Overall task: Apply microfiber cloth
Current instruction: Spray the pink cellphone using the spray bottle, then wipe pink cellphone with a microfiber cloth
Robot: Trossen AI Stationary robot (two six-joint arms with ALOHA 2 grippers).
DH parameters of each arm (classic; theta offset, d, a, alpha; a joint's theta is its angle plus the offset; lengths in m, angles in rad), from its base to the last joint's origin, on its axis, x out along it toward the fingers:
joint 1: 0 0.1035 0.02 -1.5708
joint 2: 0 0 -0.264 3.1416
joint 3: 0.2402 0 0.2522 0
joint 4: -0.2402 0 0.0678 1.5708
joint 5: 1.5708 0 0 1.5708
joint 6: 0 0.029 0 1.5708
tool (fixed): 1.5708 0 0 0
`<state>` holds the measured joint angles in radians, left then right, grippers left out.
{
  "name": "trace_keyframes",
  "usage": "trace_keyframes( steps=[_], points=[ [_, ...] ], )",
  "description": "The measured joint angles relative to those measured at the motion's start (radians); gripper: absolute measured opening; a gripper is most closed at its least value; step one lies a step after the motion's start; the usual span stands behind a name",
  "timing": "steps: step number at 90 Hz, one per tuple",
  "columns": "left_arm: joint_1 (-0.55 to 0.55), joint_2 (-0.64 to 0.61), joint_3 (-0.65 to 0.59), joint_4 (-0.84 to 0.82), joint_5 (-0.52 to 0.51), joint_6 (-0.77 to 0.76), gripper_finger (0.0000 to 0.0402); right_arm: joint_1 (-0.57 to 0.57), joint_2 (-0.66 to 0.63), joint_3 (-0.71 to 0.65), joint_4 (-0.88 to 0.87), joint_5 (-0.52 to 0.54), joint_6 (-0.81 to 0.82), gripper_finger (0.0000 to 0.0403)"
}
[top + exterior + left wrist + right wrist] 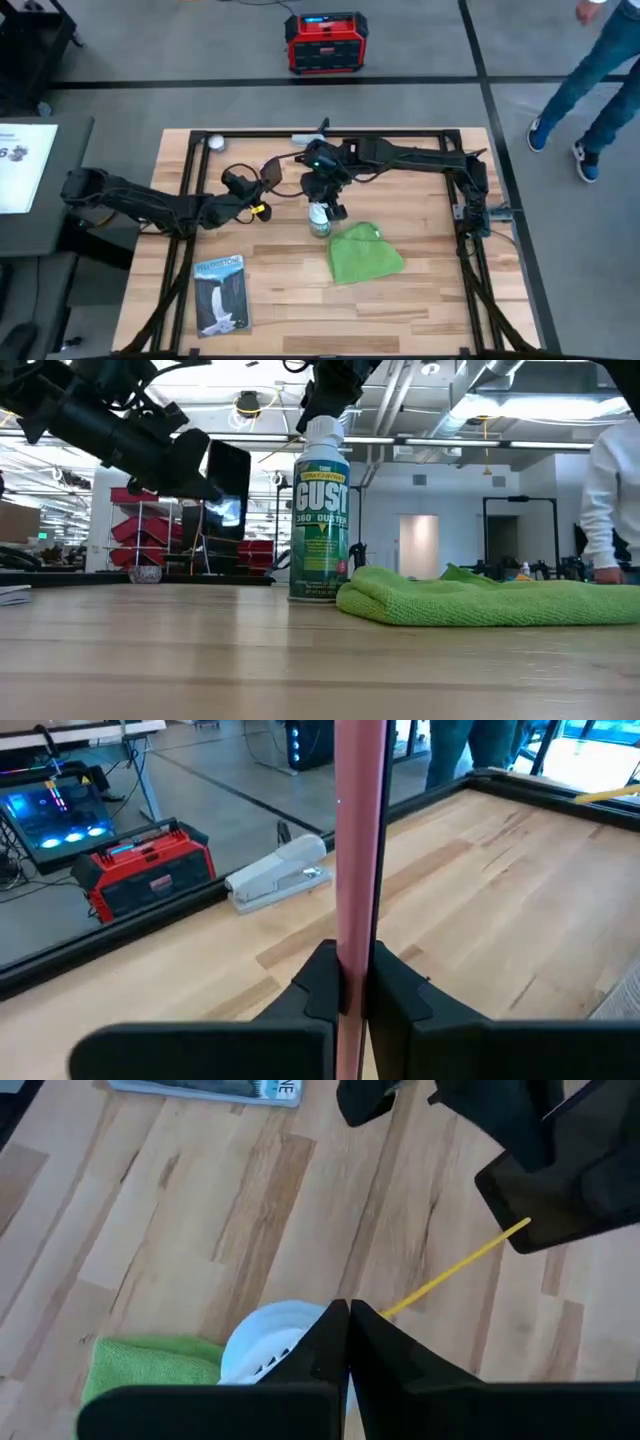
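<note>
The bright green microfiber cloth [365, 253] lies rumpled on the wooden table [440, 310], right of centre, and no gripper touches it; the low view shows the cloth [480, 600] folded low beside a green-and-white duster can [320, 525]. The can [319, 220] stands upright on its base. My right gripper [328, 200] is shut at the can's top. Left of the can, my left gripper [250, 192] is shut on a pink phone [358, 840], held above the table. A thin yellow straw [460, 1265] runs from the can's top toward the phone's dark face [560, 1190]. My left gripper pinches the phone between its two fingers, across the thin pink edge [350, 955]. The phone is lifted clear of the table and stands out beyond the fingers. My right gripper comes down from above onto the can's white cap [265, 1350] with shut fingers; the fingers hide the exact spot, and the can stays upright on the table.
A blue-grey booklet [220, 293] lies near the front left. At the far edge lie a grey stapler [280, 880] and a small white ball [215, 142]. A red box [326, 42] sits on the floor beyond. A person [590, 80] stands off the far right corner.
</note>
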<state>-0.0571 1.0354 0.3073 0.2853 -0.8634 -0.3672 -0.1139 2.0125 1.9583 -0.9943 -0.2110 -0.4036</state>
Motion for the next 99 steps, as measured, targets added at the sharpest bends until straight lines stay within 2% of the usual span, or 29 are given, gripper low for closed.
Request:
trace_keyframes(
  steps=[18,46,65,78,92,99],
  points=[
    [-0.01,0.018,0.0,0.031,0.0,0.02,0.0003,0.002,0.005,0.011,0.054,0.026,-0.014,0.0007],
    [-0.023,-0.028,0.0,0.025,-0.006,0.065,0.0003,0.003,0.011,0.079,0.031,0.054,-0.025,0.0091],
    [-0.023,-0.031,0.0,0.017,-0.008,0.068,0.0003,0.013,0.002,0.179,0.039,0.071,-0.039,0.0114],
    [-0.027,-0.031,0.0,0.001,-0.009,0.068,0.0003,0.018,-0.001,0.286,-0.047,0.127,-0.05,0.0114],
    [-0.045,-0.037,0.0,-0.006,-0.013,0.077,0.0003,0.017,-0.002,0.389,-0.228,0.189,-0.044,0.0111],
    [-0.056,-0.037,-0.001,-0.007,-0.023,0.087,0.0003,0.017,-0.025,0.386,-0.301,0.22,-0.033,0.0101]
  ],
)
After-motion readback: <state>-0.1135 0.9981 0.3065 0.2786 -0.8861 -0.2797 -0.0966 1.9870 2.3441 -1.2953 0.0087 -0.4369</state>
